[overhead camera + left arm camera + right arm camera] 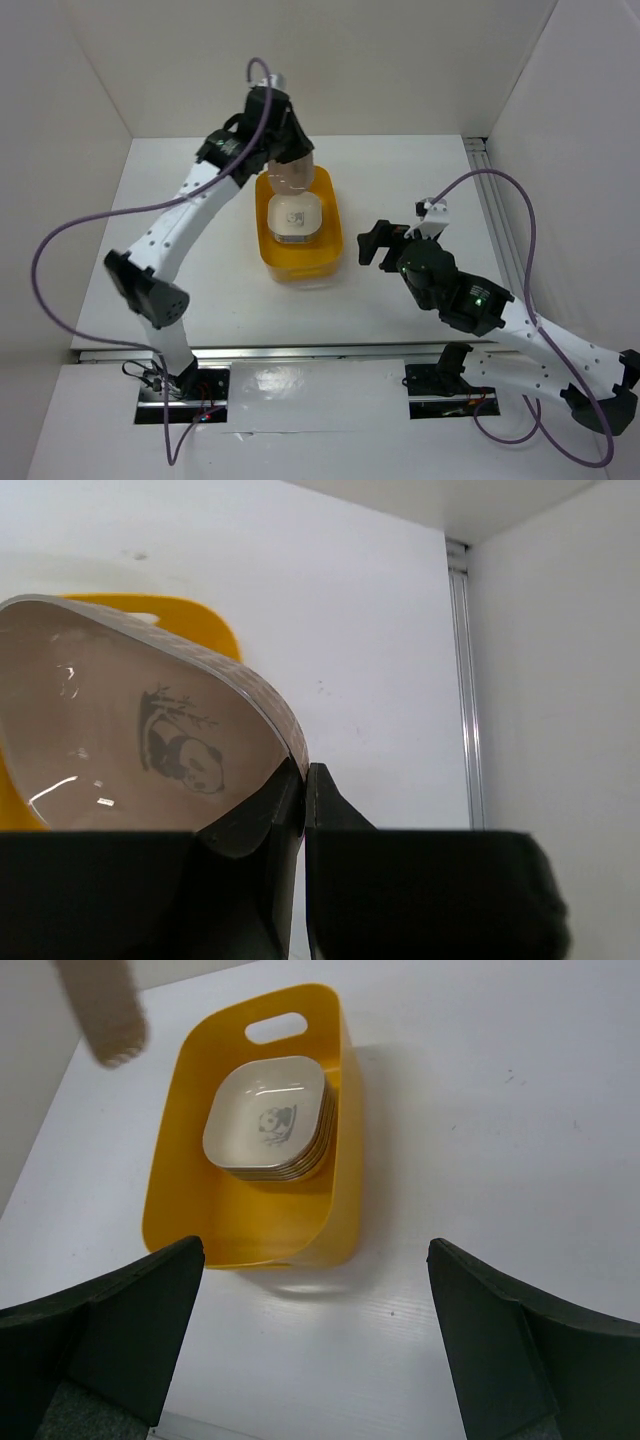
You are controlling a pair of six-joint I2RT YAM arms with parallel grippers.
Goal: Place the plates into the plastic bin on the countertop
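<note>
The yellow-orange plastic bin (pixel 300 264) stands mid-countertop and holds a stack of several plates (pixel 292 218), the top one cream with a panda print. My left gripper (pixel 288 158) is shut on the rim of a tan plate (pixel 292 176), held tilted above the bin's far end. In the left wrist view the gripper (pixel 305 775) pinches that tan panda-print plate (pixel 120 730), with the bin (pixel 195 620) behind it. My right gripper (pixel 374 243) is open and empty, to the right of the bin. In its wrist view the gripper (pixel 315 1250) faces the bin (pixel 250 1215), the stack (pixel 268 1120) and the held plate (pixel 100 1010).
The white countertop (pixel 200 280) is bounded by white walls on three sides. A metal rail (pixel 492 190) runs along the right wall and another along the near edge (pixel 300 352). Purple cables loop off both arms.
</note>
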